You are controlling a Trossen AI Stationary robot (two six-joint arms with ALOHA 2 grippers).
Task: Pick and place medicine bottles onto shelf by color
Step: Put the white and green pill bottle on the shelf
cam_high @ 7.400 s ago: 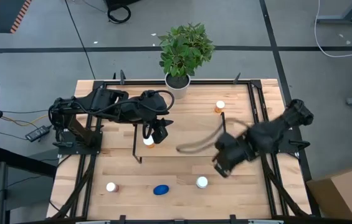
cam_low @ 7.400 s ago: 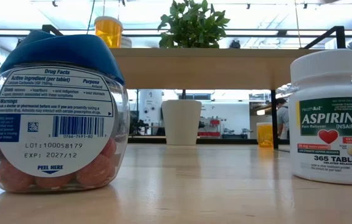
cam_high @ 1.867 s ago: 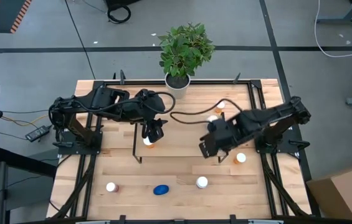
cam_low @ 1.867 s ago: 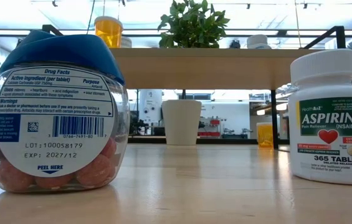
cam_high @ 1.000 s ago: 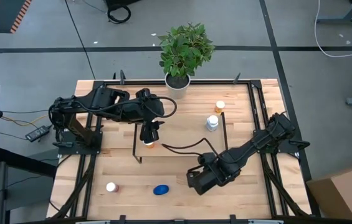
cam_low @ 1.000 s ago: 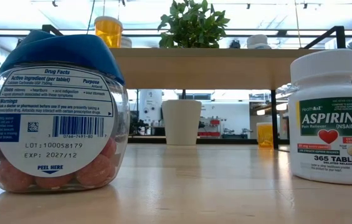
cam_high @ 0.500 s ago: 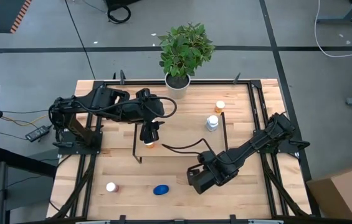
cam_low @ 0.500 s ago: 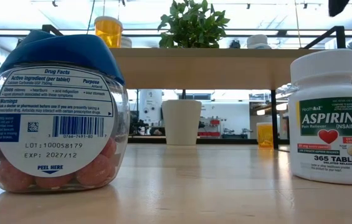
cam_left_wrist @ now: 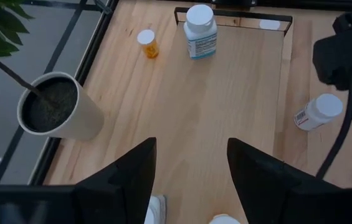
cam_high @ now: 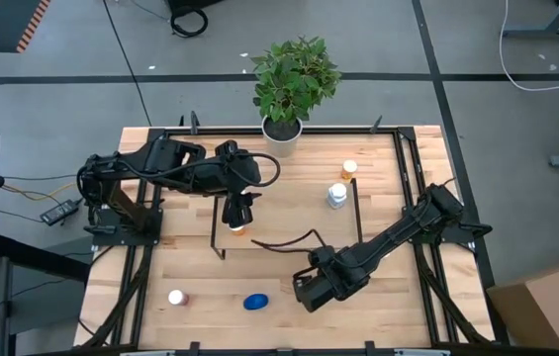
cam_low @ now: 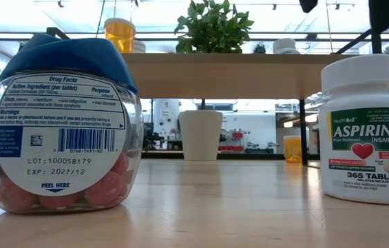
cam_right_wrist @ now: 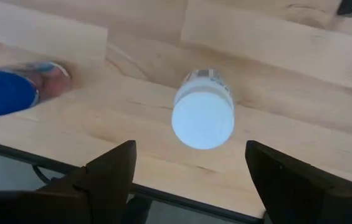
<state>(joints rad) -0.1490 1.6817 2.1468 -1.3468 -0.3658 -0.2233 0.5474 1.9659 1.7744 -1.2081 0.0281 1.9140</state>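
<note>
Right end effector [cam_high: 306, 294], fingers spread wide and grasping nothing, hung directly over the white-capped aspirin bottle [cam_right_wrist: 203, 116], which stood upright on the table [cam_high: 289, 269] near its front edge. In the right wrist view we saw this cap between the two dark fingers [cam_right_wrist: 109, 171], apart from both. Just beside it lay the blue oval bottle [cam_high: 254, 302], and farther along the front edge stood a dark reddish bottle [cam_high: 176, 297]. The right arm reached low and diagonally from its base at the table's right side toward the front centre, a cable looping behind it.

Left end effector [cam_high: 238, 215] hovered above an orange bottle [cam_high: 237, 228] standing at the left end of the shelf [cam_high: 289, 220]; its fingers [cam_left_wrist: 126, 180] were parted, and we could not tell whether they touched the bottle. At the shelf's right end stood a clear-white bottle [cam_high: 336, 195]; just beyond the rail an orange bottle [cam_high: 348, 169] stood on the table. The left arm extended horizontally from its base at the table's left side. A potted plant [cam_high: 284, 87] occupied the rear edge.
</note>
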